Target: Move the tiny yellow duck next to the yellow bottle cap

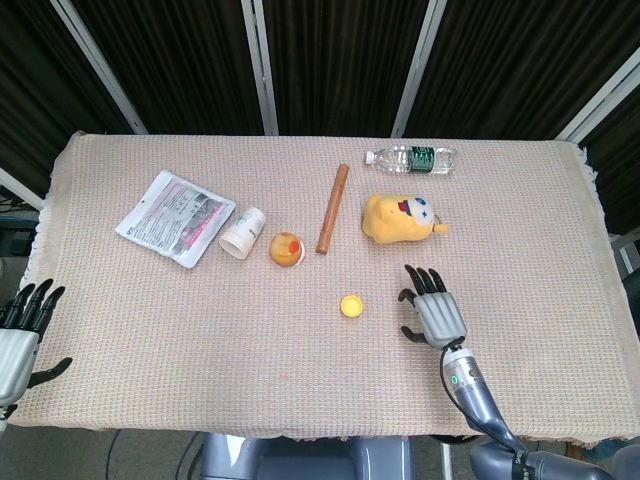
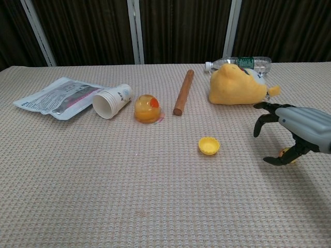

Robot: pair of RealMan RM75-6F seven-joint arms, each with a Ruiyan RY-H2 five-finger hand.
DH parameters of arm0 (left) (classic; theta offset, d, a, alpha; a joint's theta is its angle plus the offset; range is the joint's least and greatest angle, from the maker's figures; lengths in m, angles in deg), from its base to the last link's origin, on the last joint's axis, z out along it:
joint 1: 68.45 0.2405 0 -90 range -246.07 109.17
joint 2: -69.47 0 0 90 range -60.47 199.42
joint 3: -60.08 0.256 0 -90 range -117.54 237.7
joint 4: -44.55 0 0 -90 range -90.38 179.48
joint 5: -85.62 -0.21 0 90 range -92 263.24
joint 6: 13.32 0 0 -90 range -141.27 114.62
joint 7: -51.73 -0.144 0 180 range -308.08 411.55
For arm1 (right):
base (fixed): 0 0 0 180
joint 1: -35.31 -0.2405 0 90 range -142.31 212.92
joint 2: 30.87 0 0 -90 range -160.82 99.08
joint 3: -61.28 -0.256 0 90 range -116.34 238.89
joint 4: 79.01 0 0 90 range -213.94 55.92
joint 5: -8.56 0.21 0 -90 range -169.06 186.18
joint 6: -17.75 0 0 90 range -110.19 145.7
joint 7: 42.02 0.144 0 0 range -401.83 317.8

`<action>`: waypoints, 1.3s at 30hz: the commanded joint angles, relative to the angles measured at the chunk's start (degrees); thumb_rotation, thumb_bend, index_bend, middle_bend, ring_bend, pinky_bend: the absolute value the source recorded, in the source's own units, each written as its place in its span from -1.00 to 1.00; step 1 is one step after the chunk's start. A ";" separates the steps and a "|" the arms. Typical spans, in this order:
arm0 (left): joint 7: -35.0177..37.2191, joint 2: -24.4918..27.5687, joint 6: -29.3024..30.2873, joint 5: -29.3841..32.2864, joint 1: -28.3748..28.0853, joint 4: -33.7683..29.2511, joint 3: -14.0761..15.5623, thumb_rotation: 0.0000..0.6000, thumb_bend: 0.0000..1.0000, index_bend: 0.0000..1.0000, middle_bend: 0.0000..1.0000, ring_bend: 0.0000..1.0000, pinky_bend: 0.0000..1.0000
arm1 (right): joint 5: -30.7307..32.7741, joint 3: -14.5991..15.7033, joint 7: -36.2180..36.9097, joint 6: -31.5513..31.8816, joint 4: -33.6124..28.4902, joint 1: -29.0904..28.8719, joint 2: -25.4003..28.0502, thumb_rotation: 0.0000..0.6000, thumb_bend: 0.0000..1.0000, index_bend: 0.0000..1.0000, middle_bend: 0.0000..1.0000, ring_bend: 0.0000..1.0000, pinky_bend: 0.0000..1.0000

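Right hand (image 1: pixel 436 312) in the head view hangs palm-down over the desk (image 1: pixel 520 220), fingers apart, covering the tiny yellow duck; the yellow bottle cap (image 1: pixel 351 306) lies well apart to its left. Left hand (image 1: pixel 20 335), fingers spread and holding nothing, is cut by the frame edge. The water bottle (image 1: pixel 412 158) label is unreadable.

From the chest view, only a sliver of the duck (image 2: pixel 285 153) peeks beneath the right hand (image 2: pixel 295 132), apparently ungripped. A plush toy (image 2: pixel 235 85) lies beyond, and a wooden stick (image 2: pixel 183 92), a paper cup (image 2: pixel 111 101) and a packet (image 2: pixel 58 97) with illegible print lie further left.
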 commanded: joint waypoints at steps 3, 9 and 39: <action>0.00 0.02 -0.03 0.05 0.00 -0.06 -0.01 1.00 -1.00 -1.00 -1.00 -1.00 -0.65 | -1.14 0.55 1.89 0.73 1.43 0.70 -0.24 1.00 -0.58 -0.24 -1.00 -1.00 -1.00; -0.06 0.05 -0.06 0.16 0.04 -0.13 -0.01 1.00 -1.00 -1.00 -1.00 -1.00 -0.66 | -2.10 0.50 4.49 1.54 3.21 1.20 -1.08 1.00 -0.58 -0.21 -1.00 -1.00 -1.00; 0.17 0.11 0.16 0.38 0.27 -0.12 -0.07 1.00 -1.00 -1.00 -1.00 -1.00 -0.65 | -2.08 -0.24 8.32 2.84 10.73 3.83 -3.59 1.00 -0.58 -0.17 -1.00 -1.00 -1.00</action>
